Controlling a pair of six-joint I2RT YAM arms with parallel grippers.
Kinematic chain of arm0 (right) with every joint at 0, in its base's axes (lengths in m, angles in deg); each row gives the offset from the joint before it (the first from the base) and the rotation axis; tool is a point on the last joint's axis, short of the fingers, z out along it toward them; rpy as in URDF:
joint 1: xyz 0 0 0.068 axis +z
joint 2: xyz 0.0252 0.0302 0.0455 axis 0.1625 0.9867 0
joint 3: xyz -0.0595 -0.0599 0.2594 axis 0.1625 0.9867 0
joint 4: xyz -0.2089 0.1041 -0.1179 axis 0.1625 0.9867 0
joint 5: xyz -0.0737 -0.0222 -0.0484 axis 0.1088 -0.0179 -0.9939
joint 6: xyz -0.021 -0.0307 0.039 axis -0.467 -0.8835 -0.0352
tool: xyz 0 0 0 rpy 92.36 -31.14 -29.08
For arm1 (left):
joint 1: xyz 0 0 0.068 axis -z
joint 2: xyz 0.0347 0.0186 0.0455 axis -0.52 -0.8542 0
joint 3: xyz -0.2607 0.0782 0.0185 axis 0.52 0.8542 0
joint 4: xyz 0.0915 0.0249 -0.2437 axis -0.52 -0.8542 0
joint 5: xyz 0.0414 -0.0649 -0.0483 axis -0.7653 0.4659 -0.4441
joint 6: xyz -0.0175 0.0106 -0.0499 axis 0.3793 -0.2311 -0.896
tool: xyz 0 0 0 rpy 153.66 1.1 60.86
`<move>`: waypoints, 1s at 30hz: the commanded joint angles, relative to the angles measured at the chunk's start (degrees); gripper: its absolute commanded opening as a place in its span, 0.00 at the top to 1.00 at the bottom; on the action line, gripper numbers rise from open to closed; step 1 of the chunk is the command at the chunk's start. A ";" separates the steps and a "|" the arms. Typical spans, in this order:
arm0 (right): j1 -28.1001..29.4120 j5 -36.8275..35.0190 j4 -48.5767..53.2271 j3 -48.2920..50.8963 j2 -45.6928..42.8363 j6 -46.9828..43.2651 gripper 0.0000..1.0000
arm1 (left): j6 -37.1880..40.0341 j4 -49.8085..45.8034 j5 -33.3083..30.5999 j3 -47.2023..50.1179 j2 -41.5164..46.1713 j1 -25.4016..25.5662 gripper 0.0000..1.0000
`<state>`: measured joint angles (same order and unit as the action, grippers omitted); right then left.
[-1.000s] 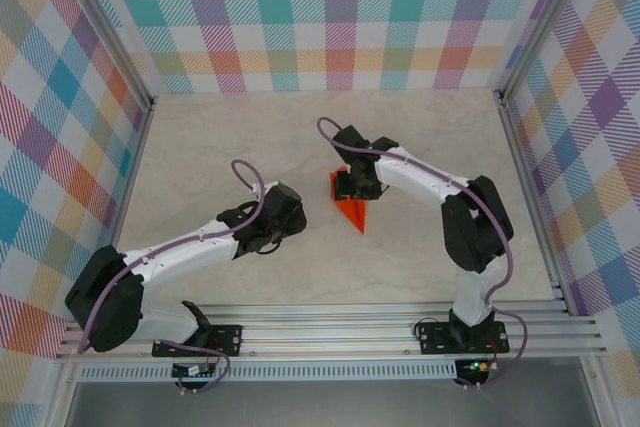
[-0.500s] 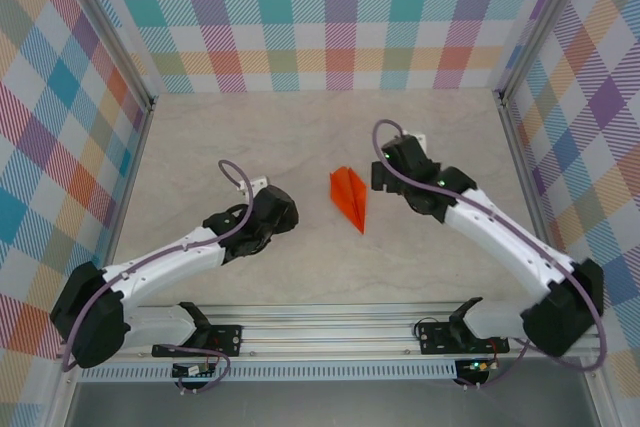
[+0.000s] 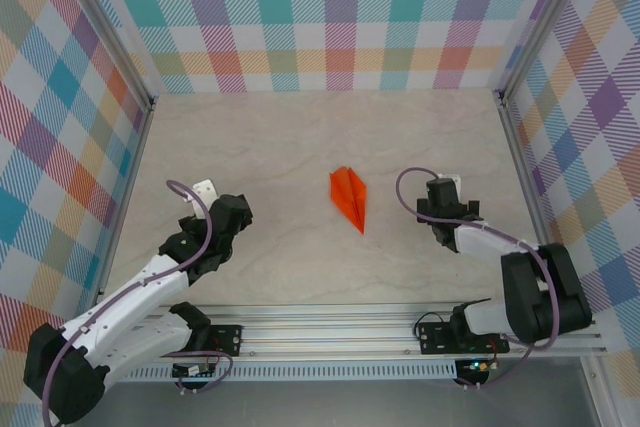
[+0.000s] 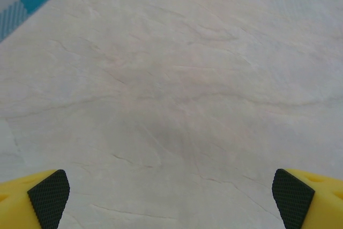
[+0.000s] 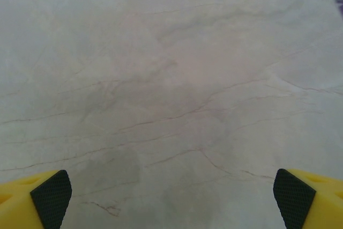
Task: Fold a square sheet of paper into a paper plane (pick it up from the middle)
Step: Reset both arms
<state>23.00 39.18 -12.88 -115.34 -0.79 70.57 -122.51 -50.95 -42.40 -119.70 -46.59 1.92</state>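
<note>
The orange paper plane (image 3: 350, 198) lies flat on the marble table, a narrow dart with its point toward the near edge and a centre crease. My left gripper (image 3: 205, 190) sits well to the left of it, and my right gripper (image 3: 447, 183) is off to its right; neither touches it. In both wrist views the yellow fingers with black pads (image 4: 49, 196) (image 5: 52, 196) stand far apart at the frame corners, open over bare marble with nothing between them.
Plaid walls enclose the table (image 3: 300, 137) at the back and both sides, with aluminium posts at the corners. An aluminium rail (image 3: 330, 332) with the arm bases runs along the near edge.
The right gripper let go of the plane and drew back to the right and nearer. The left arm pulled back left toward its base. The plane stays where it was left.
</note>
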 commanded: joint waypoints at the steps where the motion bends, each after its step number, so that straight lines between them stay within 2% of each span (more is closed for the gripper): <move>1: -1.00 5.10 -21.90 -0.29 2.19 -6.36 0.00 | 3.68 0.61 -3.11 1.32 1.94 -2.58 0.00; 3: -2.73 10.97 -28.90 1.75 2.57 -7.19 0.00 | 4.50 0.86 -2.78 1.57 2.14 -3.68 0.00; 5: -3.54 14.15 -31.52 1.97 3.73 -9.09 0.00 | 5.02 1.18 -2.40 1.77 2.12 -4.48 0.00; 7: -5.14 18.32 -42.08 6.31 5.50 -9.40 0.00 | 5.33 1.88 -2.10 2.28 2.22 -5.17 0.00; 9: -8.26 23.04 -41.87 7.35 4.49 -7.15 0.00 | 6.33 3.36 -1.29 2.92 2.27 -5.80 0.00; 12: -11.21 30.73 -45.71 6.74 9.43 -6.65 0.00 | 7.51 5.24 -0.18 3.38 2.32 -6.94 0.00; 16: -12.52 30.95 -40.89 4.94 8.99 -5.14 0.00 | 9.28 7.79 2.19 3.72 2.04 -8.11 0.00; 22: -12.59 29.88 -41.76 5.31 9.01 -4.66 0.00 | 11.49 9.45 3.72 4.77 1.75 -10.40 0.00; 30: -12.70 30.60 -41.13 4.96 9.02 -4.82 0.00 | 19.15 25.73 4.54 9.79 -0.61 -16.18 0.00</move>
<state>10.76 68.25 -51.92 -109.22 8.28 65.22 -107.65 -33.64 -38.47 -111.18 -45.96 -12.02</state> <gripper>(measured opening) 0.997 0.998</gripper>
